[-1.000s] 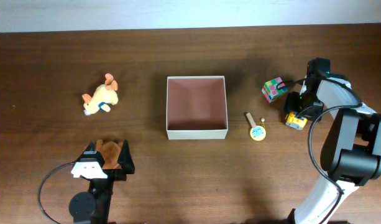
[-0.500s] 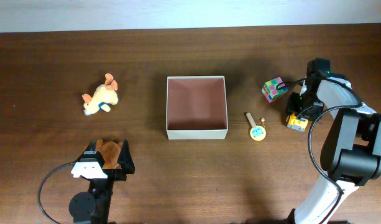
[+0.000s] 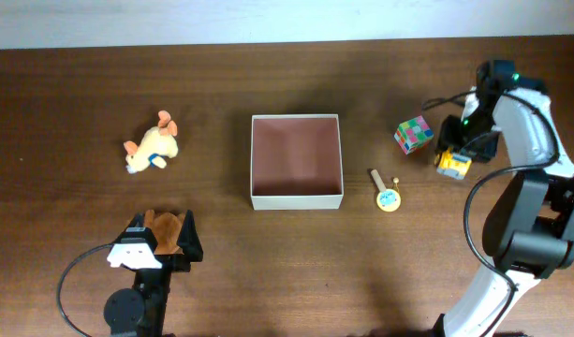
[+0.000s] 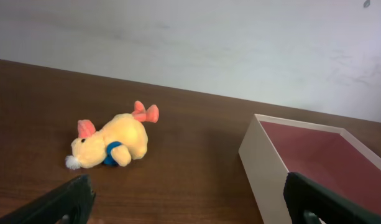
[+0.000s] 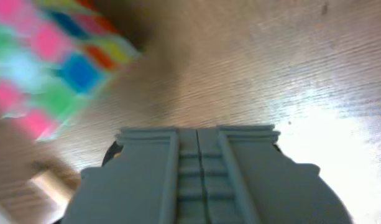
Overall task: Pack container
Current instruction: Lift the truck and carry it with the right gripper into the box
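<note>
- Progress: nothing was packed yet. The container (image 3: 297,199) sat mid-table with its open top up, and its reddish-brown floor was bare in the overhead and left wrist views.
- The right gripper (image 3: 450,159) was at the far right of the table, well apart from the container. It looked clenched on a small yellow toy (image 3: 452,168).
- The right wrist view showed a grey ridged block (image 5: 196,180) filling the lower frame, with no fingers I could make out. The grip is therefore my read from the overhead, not certain.
- A multicolour cube (image 3: 413,135) lay on the table just beside that gripper, on the container side. It looked apart from the gripper.
- A stick toy with a round disc (image 3: 387,194) lay between the cube and the container, near the container's right wall, outside it.
- A yellow plush animal (image 3: 153,148) lay on its side left of the container, well apart from it.
- The left gripper (image 3: 162,245) was at the front left, jaws spread wide and gripping nothing. A brown soft-looking item (image 3: 167,225) sat at its fingers in the overhead; I couldn't tell whether they touched.
- Judgement: at best the first pick was in hand. Every transfer into the container was left to do, five items by my count.
- Surface: a dark brown wood-grain table (image 3: 80,84), flat, with a glare patch in the right wrist view.
- Room: a plain pale wall (image 4: 178,37) stood behind the far table edge. Nothing else was visible.
</note>
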You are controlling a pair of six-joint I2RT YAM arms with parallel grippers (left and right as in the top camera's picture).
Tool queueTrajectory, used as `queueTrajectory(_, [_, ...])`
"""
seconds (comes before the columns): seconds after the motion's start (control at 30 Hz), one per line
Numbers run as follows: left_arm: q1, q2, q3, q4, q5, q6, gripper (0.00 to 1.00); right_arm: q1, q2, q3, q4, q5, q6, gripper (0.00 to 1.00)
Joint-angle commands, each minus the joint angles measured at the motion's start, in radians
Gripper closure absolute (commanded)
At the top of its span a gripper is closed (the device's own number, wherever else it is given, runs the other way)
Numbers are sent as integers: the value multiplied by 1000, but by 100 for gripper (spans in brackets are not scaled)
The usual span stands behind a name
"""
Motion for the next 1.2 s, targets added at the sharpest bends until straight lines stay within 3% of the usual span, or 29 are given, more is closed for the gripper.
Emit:
queueTrajectory(0.0, [0, -8, -6, -1, 14, 16, 1, -3, 1, 128, -82, -195, -91, 42])
queueTrajectory(0.3, [0, -8, -6, -1, 14, 16, 1, 88, -34, 275, -225, -615, -278, 42])
queueTrajectory(0.6, [0, -8, -6, -1, 14, 16, 1, 351, -38, 275, -109, -653, -227, 42])
queueTrajectory(0.7, [0, -8, -6, -1, 14, 16, 1, 456, -35, 275, -20, -585, -137, 42])
queueTrajectory(0.9, [0, -8, -6, -1, 14, 16, 1, 675, -6, 268, 131, -246, 135, 42])
queueTrajectory(1.17, [0, -8, -6, -1, 14, 16, 1, 845, 88, 265, 219, 111, 395, 42])
